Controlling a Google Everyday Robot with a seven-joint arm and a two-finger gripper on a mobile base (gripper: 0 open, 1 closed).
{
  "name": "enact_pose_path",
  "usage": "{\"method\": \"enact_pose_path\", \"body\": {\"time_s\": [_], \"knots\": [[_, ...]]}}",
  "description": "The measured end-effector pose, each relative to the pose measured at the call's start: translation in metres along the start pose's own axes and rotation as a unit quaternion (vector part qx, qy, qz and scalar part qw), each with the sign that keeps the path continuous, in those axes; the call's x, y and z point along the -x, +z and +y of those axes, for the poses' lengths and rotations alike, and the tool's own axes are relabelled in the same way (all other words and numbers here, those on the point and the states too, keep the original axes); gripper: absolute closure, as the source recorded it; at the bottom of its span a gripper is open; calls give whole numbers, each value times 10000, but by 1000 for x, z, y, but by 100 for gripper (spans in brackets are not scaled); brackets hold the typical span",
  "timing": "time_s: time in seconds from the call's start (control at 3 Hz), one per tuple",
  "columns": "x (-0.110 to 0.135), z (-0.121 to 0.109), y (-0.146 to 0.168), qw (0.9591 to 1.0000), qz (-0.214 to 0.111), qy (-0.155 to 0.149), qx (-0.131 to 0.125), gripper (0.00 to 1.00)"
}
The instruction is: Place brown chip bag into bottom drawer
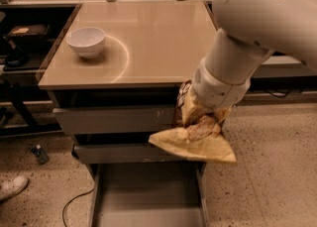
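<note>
We are noting the gripper point(205, 121) pinching the brown chip bag point(194, 144), apparently by its crumpled top, the bag dangling just beneath it. The bottom drawer point(148, 194) is lying open below. One bag corner is overhanging the drawer's side wall; releasing here risks it snagging and sliding floorward.

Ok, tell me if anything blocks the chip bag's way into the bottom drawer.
Nothing visible does. The gripper holds the brown chip bag in front of the upper drawer fronts, above the right side of the open bottom drawer, whose floor shows bare.
</note>
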State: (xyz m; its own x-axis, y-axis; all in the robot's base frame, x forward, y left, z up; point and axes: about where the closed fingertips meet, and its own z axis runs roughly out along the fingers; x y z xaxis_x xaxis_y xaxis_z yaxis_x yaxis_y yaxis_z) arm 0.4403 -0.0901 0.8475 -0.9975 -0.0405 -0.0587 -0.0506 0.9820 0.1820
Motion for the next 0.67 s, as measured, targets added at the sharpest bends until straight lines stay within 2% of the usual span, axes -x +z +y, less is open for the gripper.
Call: {"method": "enact_pose_path", "body": {"time_s": [0.33, 0.67], "knots": [[-10, -6, 11, 9999, 142, 7, -72, 100], [-15, -4, 25, 9997, 231, 29, 93, 100]]}}
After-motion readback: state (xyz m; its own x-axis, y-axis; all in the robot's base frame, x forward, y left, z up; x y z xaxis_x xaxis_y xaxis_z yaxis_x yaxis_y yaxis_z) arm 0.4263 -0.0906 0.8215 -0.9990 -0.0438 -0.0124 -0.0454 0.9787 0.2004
